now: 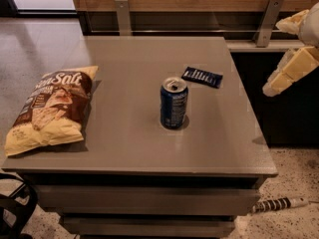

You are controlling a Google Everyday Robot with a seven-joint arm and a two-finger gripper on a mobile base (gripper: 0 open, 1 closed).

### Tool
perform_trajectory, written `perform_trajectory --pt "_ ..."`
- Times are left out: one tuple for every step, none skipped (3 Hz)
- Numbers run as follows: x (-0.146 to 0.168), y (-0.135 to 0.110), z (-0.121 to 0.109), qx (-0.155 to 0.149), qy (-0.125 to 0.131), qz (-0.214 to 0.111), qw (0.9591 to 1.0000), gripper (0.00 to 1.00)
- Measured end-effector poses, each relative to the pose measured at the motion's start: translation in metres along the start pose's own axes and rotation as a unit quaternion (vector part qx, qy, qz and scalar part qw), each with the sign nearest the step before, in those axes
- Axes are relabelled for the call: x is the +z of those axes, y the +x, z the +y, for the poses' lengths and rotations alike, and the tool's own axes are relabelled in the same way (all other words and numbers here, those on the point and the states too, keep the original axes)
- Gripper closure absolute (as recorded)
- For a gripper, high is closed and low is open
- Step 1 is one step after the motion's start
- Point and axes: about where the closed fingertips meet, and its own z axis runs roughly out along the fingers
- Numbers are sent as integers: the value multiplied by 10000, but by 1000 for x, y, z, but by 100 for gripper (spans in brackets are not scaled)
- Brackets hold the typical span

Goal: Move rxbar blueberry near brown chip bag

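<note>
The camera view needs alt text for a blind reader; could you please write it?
A grey table holds a dark blue snack bar lying flat near its back right, an upright blue soda can just in front of it, and a brown chip bag at the left edge. The robot's gripper hangs beyond the table's right side, touching nothing.

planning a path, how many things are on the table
3: bag at the left edge, can mid-table, rxbar behind it to the right. None looks hidden. The tool hangs right of the table.
</note>
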Motion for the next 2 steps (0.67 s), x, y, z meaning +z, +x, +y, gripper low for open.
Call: perform_trajectory --pt "40 18 -35 336 -46 -580 9977 0" --pt "67 24 -47 498 -146 -783 9956 0"
